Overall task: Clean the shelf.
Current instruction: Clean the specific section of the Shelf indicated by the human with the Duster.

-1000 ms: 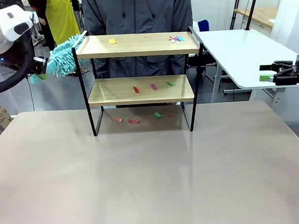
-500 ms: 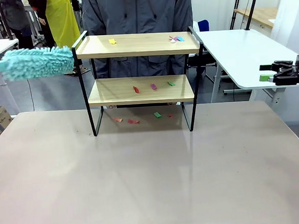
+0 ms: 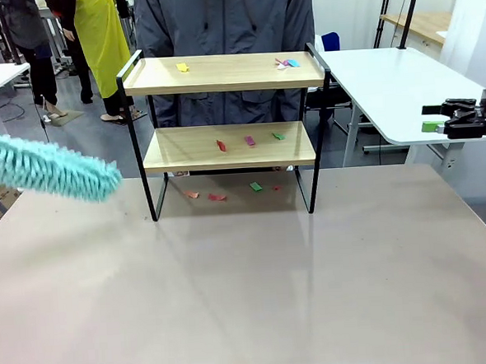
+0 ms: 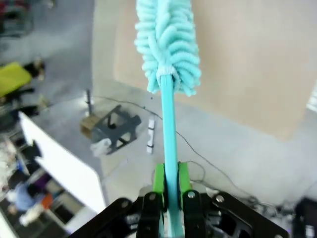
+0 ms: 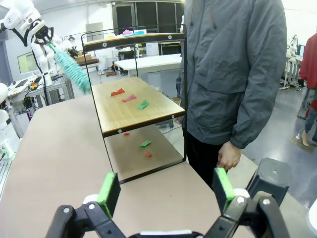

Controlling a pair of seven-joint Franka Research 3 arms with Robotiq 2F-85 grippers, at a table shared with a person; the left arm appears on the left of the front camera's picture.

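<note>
**Duster in hand, shelf not yet swept**

The shelf (image 3: 224, 74) stands at the far middle of the table (image 3: 250, 297), right in front of the person (image 3: 225, 18). Coloured paper scraps (image 3: 249, 139) lie on both its wooden boards (image 3: 225, 156), with more on the table beneath. So I judge the sweeping itself has not begun, and I am at the approach.

My left gripper (image 4: 171, 173) is clamped on the thin handle of a teal duster (image 3: 52, 170). Its fluffy head hangs tilted near the shelf's black legs (image 3: 147, 179) on the left, apart from them, at about lower-board height. My right gripper (image 5: 166, 190) waits off to the right, jaws wide apart, holding nothing.

Next, I reckon, I must level the head, bring it in past the raised side rail (image 3: 128, 63) and sweep the scraps off.
</note>
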